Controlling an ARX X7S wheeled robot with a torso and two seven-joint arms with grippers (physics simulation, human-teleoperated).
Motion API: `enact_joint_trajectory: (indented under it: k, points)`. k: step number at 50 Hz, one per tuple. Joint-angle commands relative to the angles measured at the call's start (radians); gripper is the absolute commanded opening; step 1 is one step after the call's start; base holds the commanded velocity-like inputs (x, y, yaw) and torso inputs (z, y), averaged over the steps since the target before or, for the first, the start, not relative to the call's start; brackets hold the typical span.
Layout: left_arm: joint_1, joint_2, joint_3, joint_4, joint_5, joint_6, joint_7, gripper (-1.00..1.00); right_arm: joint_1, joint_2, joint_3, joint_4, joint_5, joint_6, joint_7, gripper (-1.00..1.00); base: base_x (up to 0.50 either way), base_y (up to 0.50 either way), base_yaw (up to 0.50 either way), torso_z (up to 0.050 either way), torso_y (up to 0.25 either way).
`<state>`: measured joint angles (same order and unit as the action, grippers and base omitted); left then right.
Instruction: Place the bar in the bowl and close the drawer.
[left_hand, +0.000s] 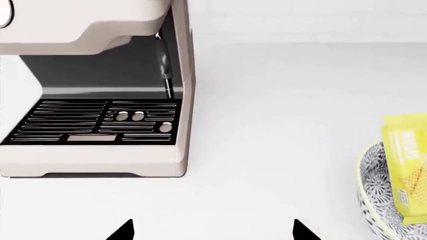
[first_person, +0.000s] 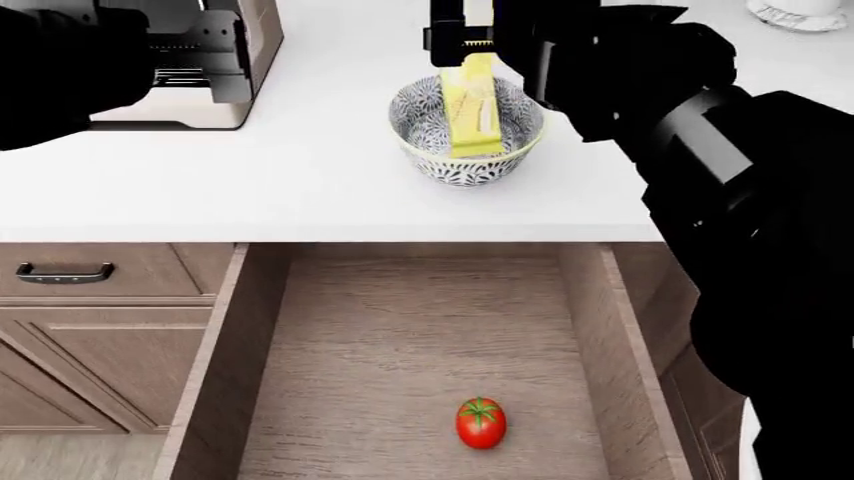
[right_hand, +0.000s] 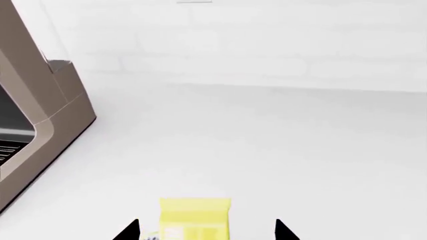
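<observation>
The right gripper (first_person: 466, 42) hangs spread above the one flat bright-yellow wrapped bar (first_person: 470, 112), not gripping it. The bar leans inside the single speckled white bowl (first_person: 422, 105), upper centre of the head view. The left gripper (left_hand: 212, 231) is also spread and empty. Only the head view shows the one open wood-grain drawer (first_person: 387, 340) and one red tomato (first_person: 481, 422); the wrist views show the beige coffee machine (left_hand: 120, 155).

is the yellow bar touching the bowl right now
Touching. The head view shows the bar lying inside the bowl, its upper end propped against the far rim.
</observation>
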<state>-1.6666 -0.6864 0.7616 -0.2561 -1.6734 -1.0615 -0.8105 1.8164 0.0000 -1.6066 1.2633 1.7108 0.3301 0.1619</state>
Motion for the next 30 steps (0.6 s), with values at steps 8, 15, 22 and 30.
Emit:
enact_joint_trajectory:
  k: [8, 15, 22, 30]
  points:
    - [0.007, -0.001, -0.005, 0.015, -0.018, 0.006, -0.022, 1.0, 0.091, 0.0, -0.001, 0.009, 0.006, 0.096, -0.041, 1.0, 0.0, 0.0, 0.0, 0.0, 0.0]
    - [0.01, 0.008, -0.012, 0.023, -0.049, 0.005, -0.042, 1.0, 0.186, 0.0, -0.022, 0.044, 0.048, 0.262, -0.091, 1.0, 0.0, 0.0, 0.0, 0.0, 0.143]
    - [0.024, -0.001, -0.03, 0.054, -0.087, 0.015, -0.065, 1.0, 0.276, 0.03, -0.206, 0.045, 0.264, 0.335, -0.144, 1.0, 0.0, 0.0, 0.0, -0.001, 0.25]
    - [0.045, -0.02, -0.046, 0.117, -0.126, 0.022, -0.097, 1.0, 0.355, 0.254, -0.18, -0.339, 0.371, 0.31, 0.027, 1.0, 0.0, 0.0, 0.0, 0.0, 0.25]
